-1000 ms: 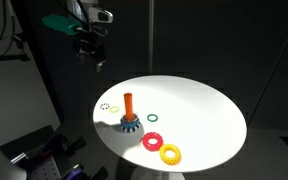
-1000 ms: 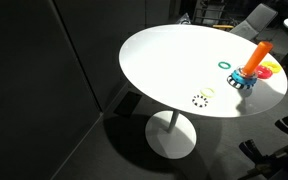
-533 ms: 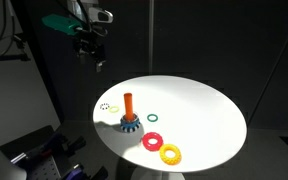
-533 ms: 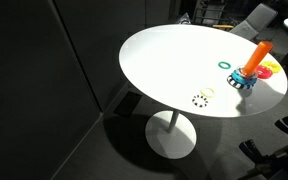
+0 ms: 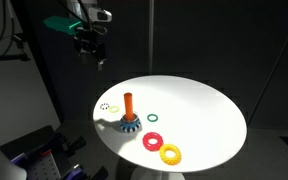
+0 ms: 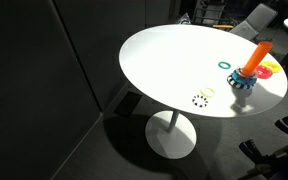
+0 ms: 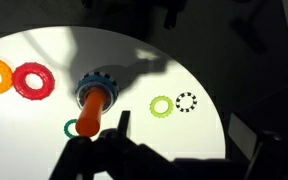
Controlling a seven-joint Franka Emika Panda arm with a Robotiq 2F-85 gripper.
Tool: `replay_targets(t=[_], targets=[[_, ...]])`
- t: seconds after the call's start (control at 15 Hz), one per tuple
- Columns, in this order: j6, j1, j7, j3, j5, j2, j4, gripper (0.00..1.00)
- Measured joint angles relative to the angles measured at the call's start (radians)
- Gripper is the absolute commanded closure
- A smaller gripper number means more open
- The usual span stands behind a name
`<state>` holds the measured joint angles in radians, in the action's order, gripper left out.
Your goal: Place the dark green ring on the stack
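Note:
The dark green ring (image 5: 153, 118) lies flat on the white round table (image 5: 199, 115), just beside the stack. The stack is an upright orange peg (image 5: 128, 104) on a blue toothed base (image 5: 129, 124). The ring (image 6: 224, 65) and the stack (image 6: 254, 60) show in both exterior views. My gripper (image 5: 97, 62) hangs high above the table, roughly over both. In the wrist view the ring (image 7: 71, 128) lies next to the peg (image 7: 90, 112). My gripper (image 7: 181, 138) shows as dark fingers spread apart, open and empty.
A red ring (image 5: 153, 141) and a yellow toothed ring (image 5: 170, 154) lie near the table's front edge. A small light green toothed ring (image 7: 161, 105) and a black-and-white ring (image 7: 186, 101) lie on the stack's other side. Dark surroundings and chairs (image 6: 254, 18) ring the table.

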<state>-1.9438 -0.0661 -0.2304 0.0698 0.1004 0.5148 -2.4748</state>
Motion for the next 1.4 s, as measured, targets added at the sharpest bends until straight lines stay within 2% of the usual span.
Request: replay_targets(t=[0.4,0.87,1.4], targets=[[-0.117,0.004,0.067,-0.037,-0.006,-0.037,0.000,0.00],[-0.238,0.040,0.162,-0.056,-0.073,-0.141,0.016,0.00],[-0.294,0.085,0.264,-0.058,-0.161,-0.302,0.095,0.00]])
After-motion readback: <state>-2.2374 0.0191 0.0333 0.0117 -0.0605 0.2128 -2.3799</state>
